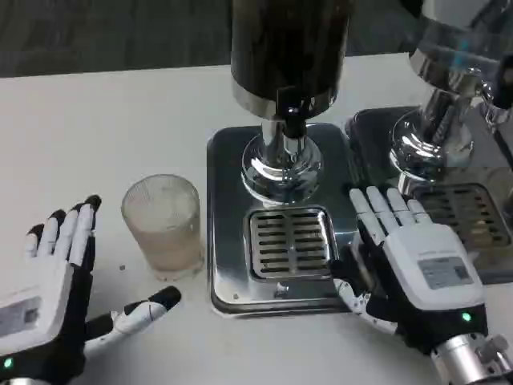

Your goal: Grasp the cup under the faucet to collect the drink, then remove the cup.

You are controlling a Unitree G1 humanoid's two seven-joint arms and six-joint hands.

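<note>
Grey unreadable labels on both robot hands' (48, 297) backs.

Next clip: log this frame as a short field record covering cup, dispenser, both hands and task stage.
cup: ribbed clear cup upright on the table, left of the drip tray
dispenser: dark tank, faucet above the drip grate, nothing on it
left robot hand: open beside the cup, not touching
right robot hand: open on the tray's right edge
stage: cup not grasped

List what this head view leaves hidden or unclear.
- Dispenser: its upper part is cut off by the top edge.
- Second dispenser: cut by the right edge.
- Cup: the frosted wall blurs any fill level.
- Left hand: the wrist is cut by the bottom edge.
- Right hand: hides the tray rim beneath it.
</note>
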